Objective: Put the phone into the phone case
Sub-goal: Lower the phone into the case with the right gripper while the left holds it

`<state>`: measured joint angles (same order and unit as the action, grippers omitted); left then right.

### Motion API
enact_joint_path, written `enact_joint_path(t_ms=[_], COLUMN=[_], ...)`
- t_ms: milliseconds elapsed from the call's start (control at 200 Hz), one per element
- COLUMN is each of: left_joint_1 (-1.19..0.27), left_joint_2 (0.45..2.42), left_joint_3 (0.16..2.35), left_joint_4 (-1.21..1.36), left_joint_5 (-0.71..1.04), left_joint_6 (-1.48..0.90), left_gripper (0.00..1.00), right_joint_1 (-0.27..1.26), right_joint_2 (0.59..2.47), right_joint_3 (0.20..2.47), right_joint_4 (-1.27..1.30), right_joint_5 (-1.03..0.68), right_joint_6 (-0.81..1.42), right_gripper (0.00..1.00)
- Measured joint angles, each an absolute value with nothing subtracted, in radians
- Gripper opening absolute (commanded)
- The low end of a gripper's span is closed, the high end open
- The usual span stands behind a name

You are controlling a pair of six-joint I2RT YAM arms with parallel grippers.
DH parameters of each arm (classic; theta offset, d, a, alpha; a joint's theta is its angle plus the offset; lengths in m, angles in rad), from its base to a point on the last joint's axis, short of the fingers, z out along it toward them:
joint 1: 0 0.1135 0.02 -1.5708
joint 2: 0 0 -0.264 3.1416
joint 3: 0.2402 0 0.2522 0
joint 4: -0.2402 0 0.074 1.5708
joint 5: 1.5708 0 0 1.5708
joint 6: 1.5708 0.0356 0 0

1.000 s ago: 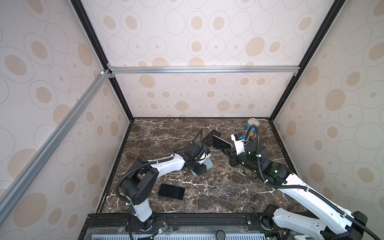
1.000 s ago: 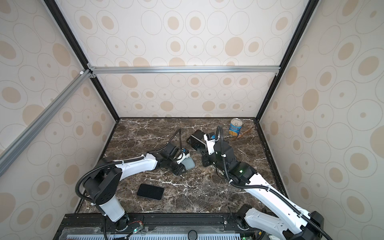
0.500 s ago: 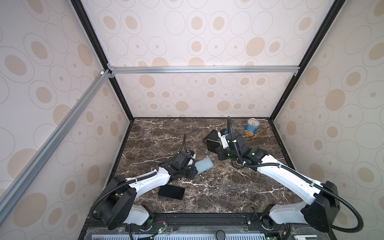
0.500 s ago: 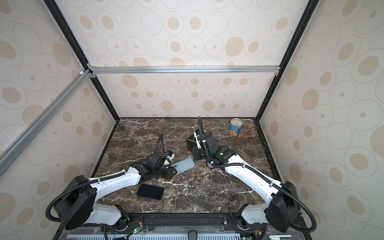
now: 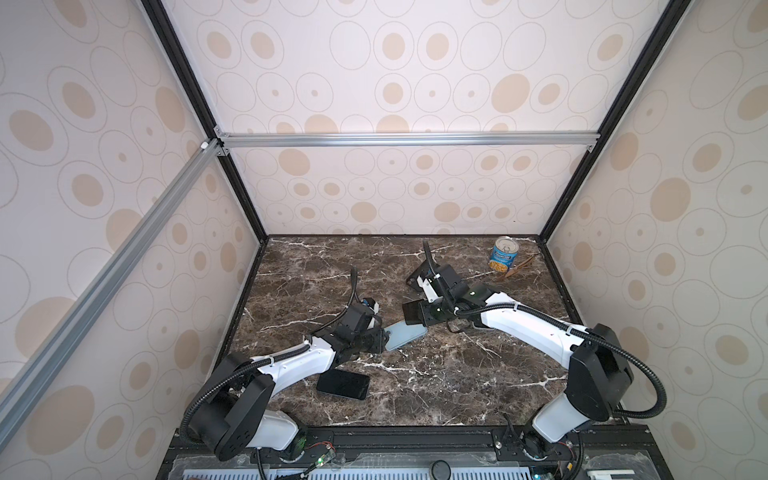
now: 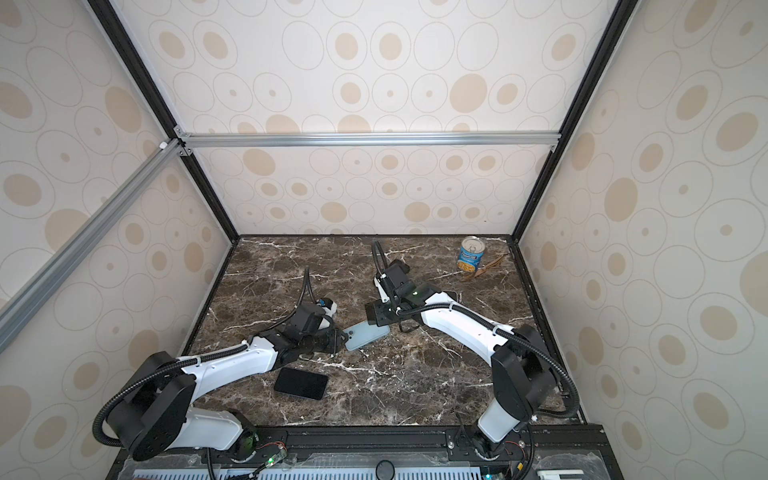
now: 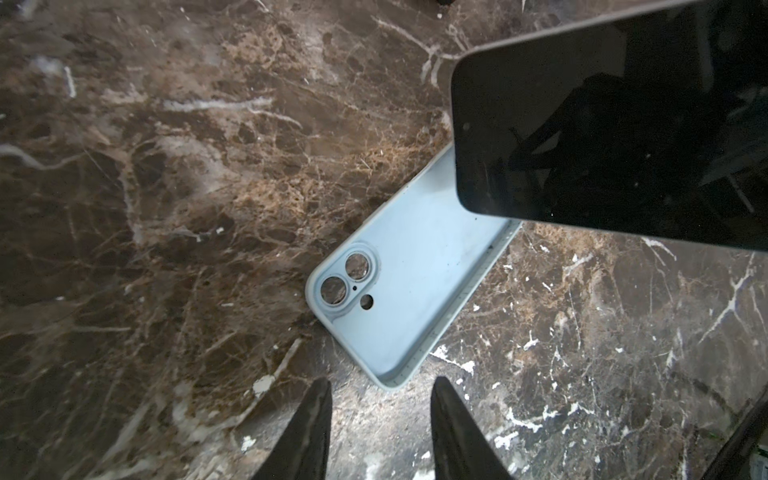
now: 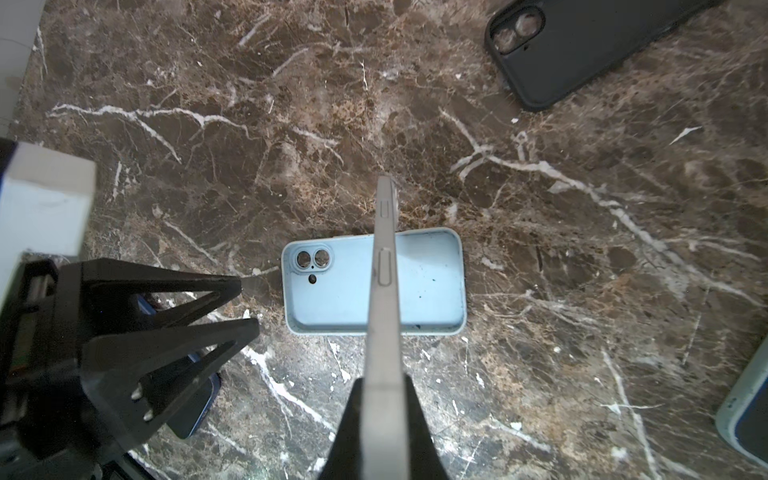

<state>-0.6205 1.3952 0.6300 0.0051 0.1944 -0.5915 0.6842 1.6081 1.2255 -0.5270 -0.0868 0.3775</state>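
A light blue phone case (image 5: 405,334) (image 6: 365,334) lies open side up on the marble table. The right gripper (image 8: 384,386) is shut on the phone (image 8: 384,311), held edge-on just above the case's (image 8: 340,291) middle. In both top views the phone (image 5: 411,312) (image 6: 374,313) hangs over the case's far end. In the left wrist view its dark screen (image 7: 602,145) covers part of the case (image 7: 415,291). My left gripper (image 7: 380,390) (image 5: 380,338) hovers part open and empty above the table beside the case's camera-hole end.
A black phone (image 5: 343,384) (image 6: 301,383) lies near the front by the left arm. A black case (image 8: 582,45) (image 5: 415,276) lies behind the right gripper. A tin can (image 5: 504,259) stands at the back right. Another cased phone (image 8: 744,415) shows at a frame edge.
The right arm has brought the phone down and nearer to the blue case. The left gripper has drawn back a little from the case and narrowed slightly.
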Motion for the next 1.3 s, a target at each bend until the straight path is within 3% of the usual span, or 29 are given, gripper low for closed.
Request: enact_joint_path(t_ms=[1300], left_joint_1=[-0.542], left_joint_2=[1.594], left_joint_3=[0.652], left_joint_4=[0.143], left_joint_5=[0.297], left_joint_6=[-0.601], left_gripper=[0.35], right_joint_1=[0.681], right_joint_2=[1.496], right_joint_3=[1.067], right_joint_4=[-0.481], right_joint_5=[-0.215], right_joint_6=[0.509], right_gripper=[0.00])
